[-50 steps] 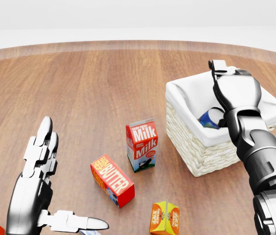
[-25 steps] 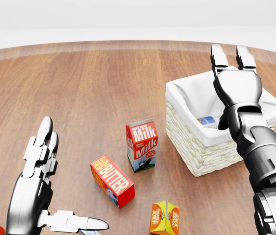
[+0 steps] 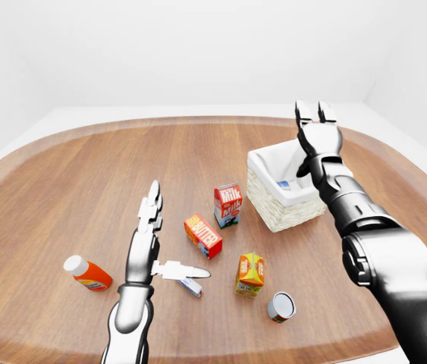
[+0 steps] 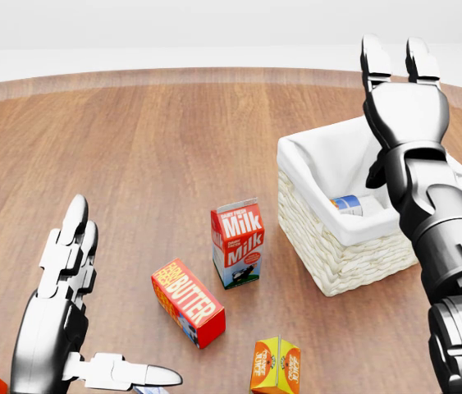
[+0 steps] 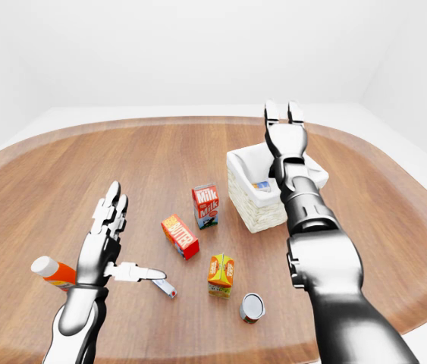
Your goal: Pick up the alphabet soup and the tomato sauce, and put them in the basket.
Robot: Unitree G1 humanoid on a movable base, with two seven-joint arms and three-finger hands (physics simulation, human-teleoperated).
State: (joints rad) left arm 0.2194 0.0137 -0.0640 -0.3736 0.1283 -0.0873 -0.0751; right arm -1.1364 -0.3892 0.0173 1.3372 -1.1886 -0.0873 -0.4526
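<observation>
While the right robot hand (image 4: 400,98) hovers above the basket (image 4: 345,238), fingers spread and empty, a can (image 4: 347,203) lies inside.

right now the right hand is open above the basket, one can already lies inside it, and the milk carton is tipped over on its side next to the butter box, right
Not quite: the milk carton stands upright, as the head view shows. The rest holds: the right hand is open above the basket, one can lies inside, and the butter box is beside the milk.
</observation>
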